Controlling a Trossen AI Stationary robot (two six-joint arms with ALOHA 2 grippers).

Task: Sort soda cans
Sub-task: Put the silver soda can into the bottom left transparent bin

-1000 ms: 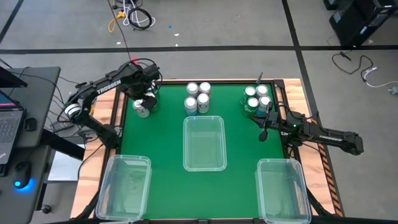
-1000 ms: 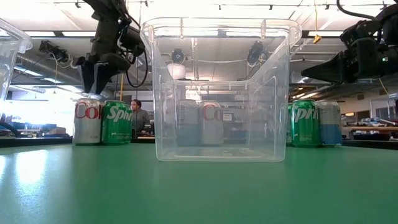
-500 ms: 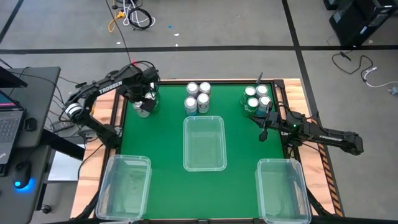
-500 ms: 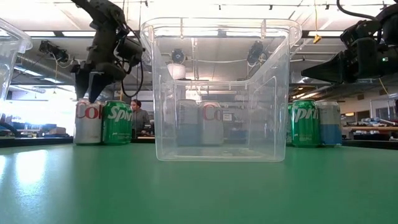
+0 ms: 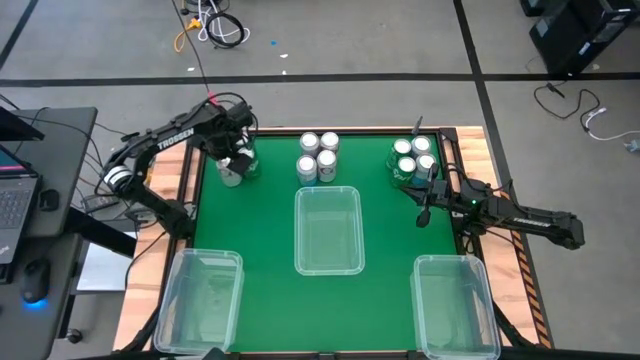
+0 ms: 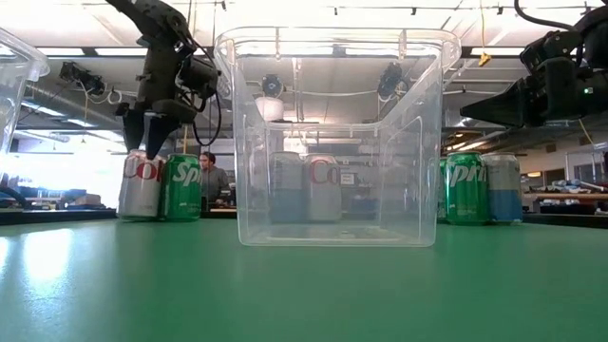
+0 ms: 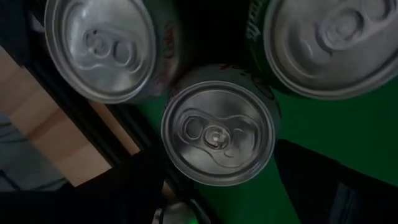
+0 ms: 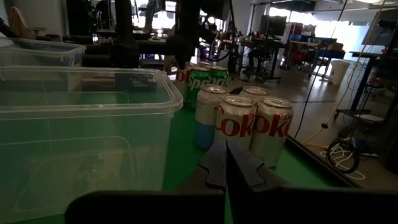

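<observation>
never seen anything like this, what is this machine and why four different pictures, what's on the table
It is a robot with two dark arms at a green table, each ending in a two-fingered tool. One picture looks straight down, one looks level across the tabletop, and two come from cameras on the arms' wrists.

On the table stand groups of soda cans along the far edge and three clear plastic bins, all without cans in them.

The left tool hangs over the far left cans, fingers open, straddling a silver can beside a green can; nothing is lifted. The right tool waits above the table, near the right-hand cans, holding nothing.
</observation>
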